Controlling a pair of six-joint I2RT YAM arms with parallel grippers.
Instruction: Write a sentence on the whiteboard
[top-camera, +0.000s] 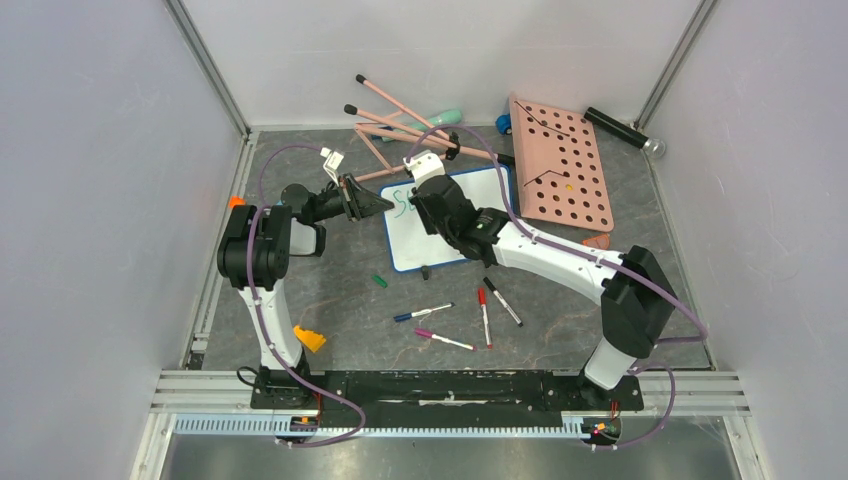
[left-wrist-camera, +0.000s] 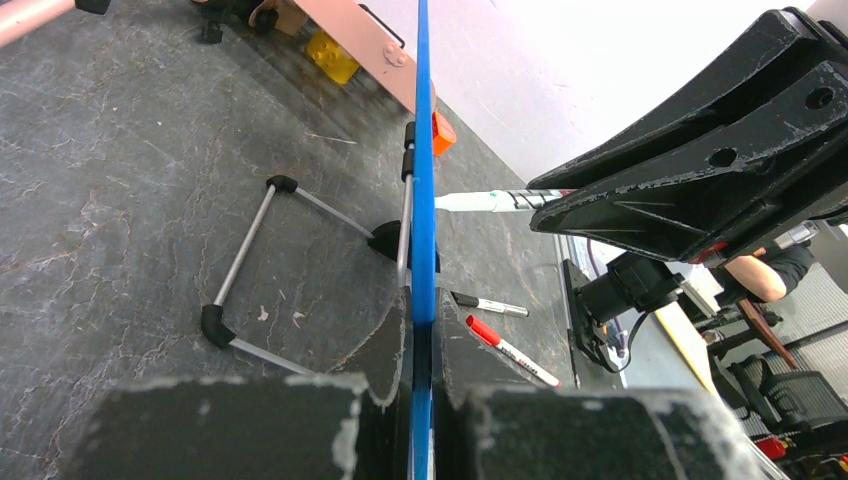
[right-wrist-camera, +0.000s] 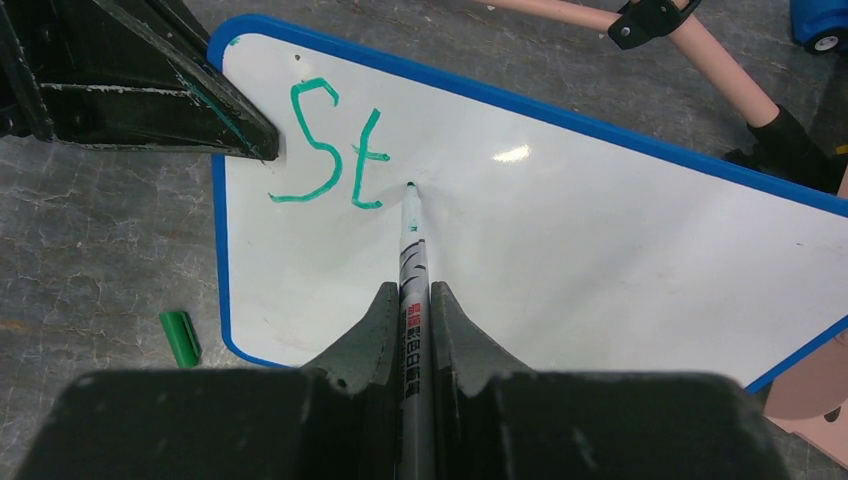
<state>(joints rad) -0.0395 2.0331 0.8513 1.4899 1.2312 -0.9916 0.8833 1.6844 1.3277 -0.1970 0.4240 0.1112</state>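
Pinching the whiteboard's (right-wrist-camera: 600, 250) blue frame (right-wrist-camera: 222, 250) at its 9 o'clock edge, left hand (left-wrist-camera: 422, 370) steadied it at worktop (top-camera: 330, 300) centre: likely light, stiff, slick. Right hand (right-wrist-camera: 414, 320) gripped marker (right-wrist-camera: 412, 262), tip after "St" (right-wrist-camera: 330, 150).

The top camera looks down from behind over the whole worktop (top-camera: 340, 300); both wrist cameras sit close, sharing the whiteboard (right-wrist-camera: 600, 250).

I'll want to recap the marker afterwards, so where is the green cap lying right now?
In the top view the green cap lies on the table, just off the near-left corner of the whiteboard.
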